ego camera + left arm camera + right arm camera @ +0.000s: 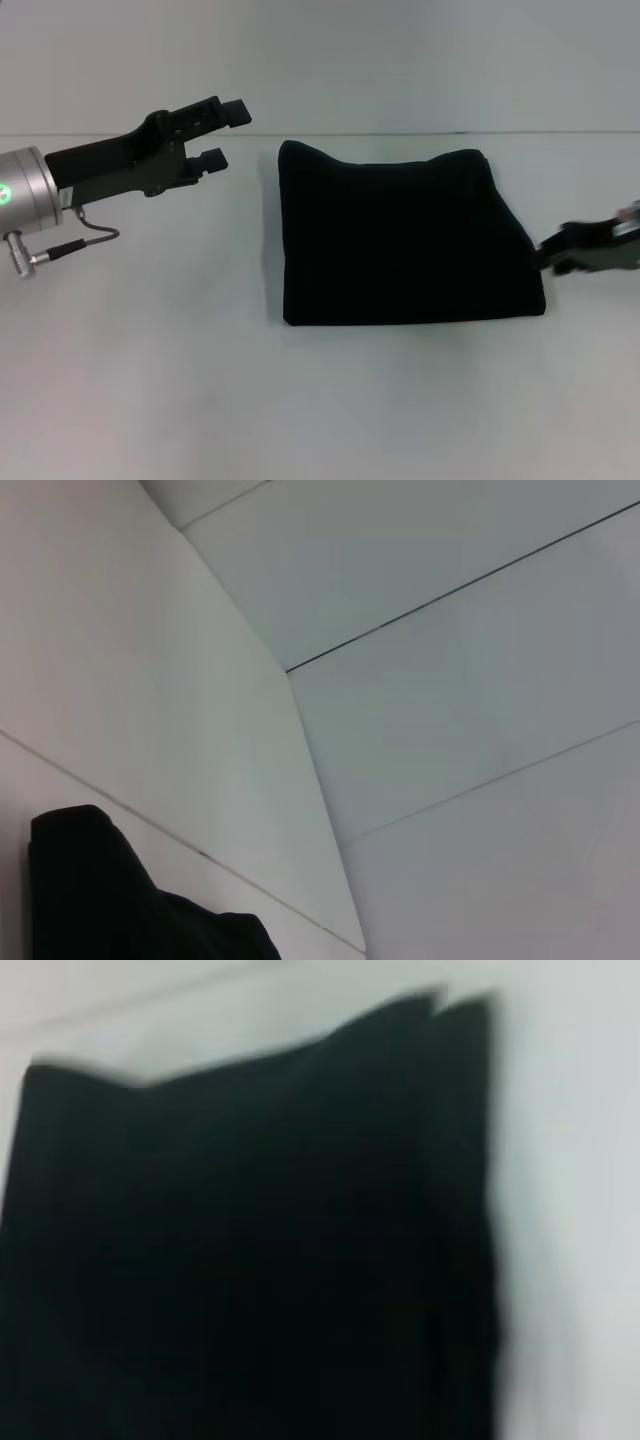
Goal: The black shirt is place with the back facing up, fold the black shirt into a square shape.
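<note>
While the shirt [400, 235] sits folded into a rough square in the middle of the white table [150, 380], both arms are off to the sides. Starting on the left: the left gripper [222, 135] hangs above the table, near the shirt's far left corner but clearly apart from it, fingers [234, 110] spread with a visible gap and nothing between them. Its wrist camera mostly catches blank wall panels, plus one black corner of the shirt [110, 895] poking up at the edge.

Middle: the shirt is a plain black block, lying flat, no lettering showing on the upper face. Far edge sags a little between two slightly raised corners; near edge is pretty straight, the right side slants outward toward the near corner.

Right: the right gripper [560, 250] comes in from the frame edge and sits right at the shirt's right side, near the lower corner. It's blurry, so can't tell if it's touching, but the fingers are partly open. Its wrist view is filled by the shirt [250, 1250], stacked folded edges visible along one side.
</note>
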Robot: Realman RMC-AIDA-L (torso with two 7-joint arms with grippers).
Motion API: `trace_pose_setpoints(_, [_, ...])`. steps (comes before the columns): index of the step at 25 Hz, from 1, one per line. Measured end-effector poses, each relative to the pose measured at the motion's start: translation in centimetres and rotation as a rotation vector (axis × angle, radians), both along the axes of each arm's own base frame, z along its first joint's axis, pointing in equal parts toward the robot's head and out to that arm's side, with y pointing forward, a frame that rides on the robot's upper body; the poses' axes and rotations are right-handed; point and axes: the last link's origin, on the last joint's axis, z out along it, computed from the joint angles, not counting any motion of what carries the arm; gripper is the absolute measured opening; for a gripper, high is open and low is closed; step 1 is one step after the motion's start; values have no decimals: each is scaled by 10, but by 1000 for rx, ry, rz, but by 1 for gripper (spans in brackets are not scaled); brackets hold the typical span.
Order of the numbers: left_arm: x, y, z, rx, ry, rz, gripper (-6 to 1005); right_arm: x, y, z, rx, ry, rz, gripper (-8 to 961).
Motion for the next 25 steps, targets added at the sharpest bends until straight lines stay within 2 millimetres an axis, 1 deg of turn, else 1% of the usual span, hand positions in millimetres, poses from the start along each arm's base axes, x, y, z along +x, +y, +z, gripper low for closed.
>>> trace_pose_setpoints(1, [0, 0, 0, -1, 0, -1, 936, 5, -1, 14, 48, -2, -4, 317])
trace_pose_setpoints(3, [-2, -2, 0, -3, -1, 2, 936, 11, -3, 32, 127, 26, 1, 317])
trace_pose_setpoints(4, [-2, -2, 0, -4, -2, 3, 936, 14, -5, 40, 174, 72, 21, 317])
trace_pose_setpoints(7, [-5, -6, 0, -8, -2, 5, 936, 16, -16, 47, 249, 237, 138, 317])
trace_pose_setpoints(9, [-7, -8, 0, -15, 5, -4, 936, 17, -27, 42, 289, 347, 286, 317])
trace_pose_setpoints(12, [-9, -18, -6, -57, 34, -53, 937, 21, -47, 30, 357, 418, 493, 403])
trace_pose_setpoints(15, [-11, -31, -16, -130, 71, -123, 937, 27, -73, 15, 457, 420, 694, 489])
trace_pose_setpoints(17, [-16, -38, -24, -177, 81, -122, 937, 31, -88, 10, 545, 429, 752, 547])
trace_pose_setpoints(19, [-25, -43, -33, -216, 65, -46, 937, 35, -101, 8, 638, 448, 788, 630])
trace_pose_setpoints(22, [-35, -48, -50, -280, 24, 99, 934, 34, -112, 3, 698, 487, 825, 755])
trace_pose_setpoints(24, [-38, -50, -61, -317, 25, 152, 932, 33, -114, 2, 706, 496, 838, 767])
trace_pose_setpoints(25, [-38, -51, -67, -333, 26, 167, 900, 33, -115, 2, 706, 497, 840, 773])
